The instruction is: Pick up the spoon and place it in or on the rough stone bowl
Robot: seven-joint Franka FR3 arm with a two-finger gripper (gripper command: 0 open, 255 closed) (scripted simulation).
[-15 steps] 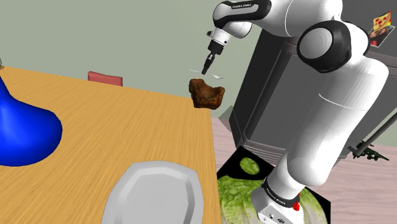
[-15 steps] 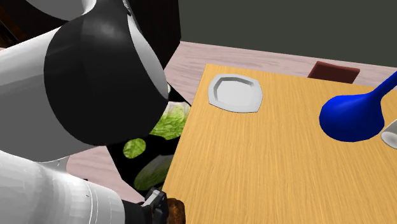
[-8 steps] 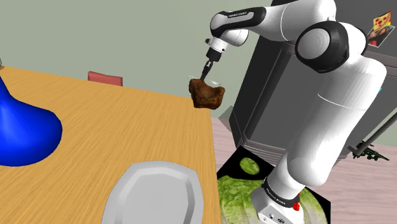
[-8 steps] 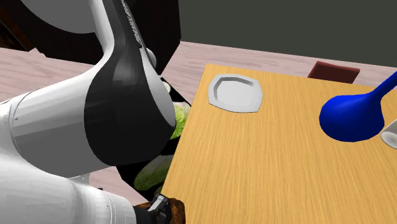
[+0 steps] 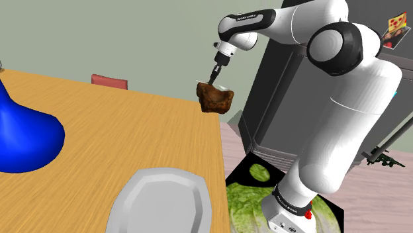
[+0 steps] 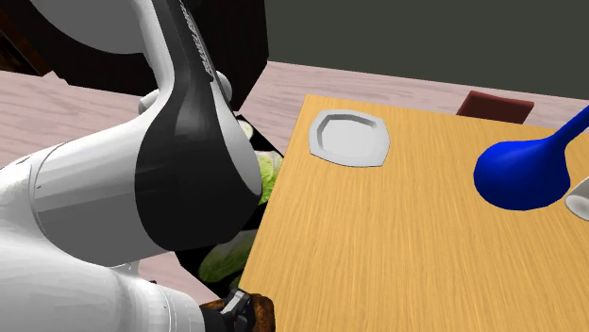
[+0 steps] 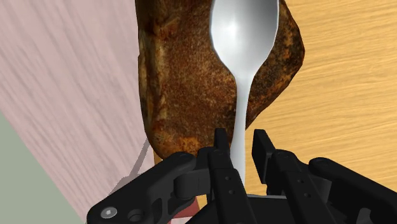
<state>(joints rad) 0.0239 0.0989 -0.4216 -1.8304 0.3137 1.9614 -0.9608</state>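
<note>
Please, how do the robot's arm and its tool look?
The arm is white, thick and rounded, with glossy dark joints. A black band near its wrist bears small white lettering, and a red mark sits near its base. The tool is all black, with two blocky fingers.

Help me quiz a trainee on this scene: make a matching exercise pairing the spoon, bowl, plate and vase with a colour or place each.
1 spoon
2 bowl
3 plate
4 vase

A deep blue
B rough brown, at the table's corner
C silvery, scoop over the bowl, ahead of the pincer
D pale grey, flat on the table

Pairs: 1-C, 2-B, 3-D, 4-A
</note>
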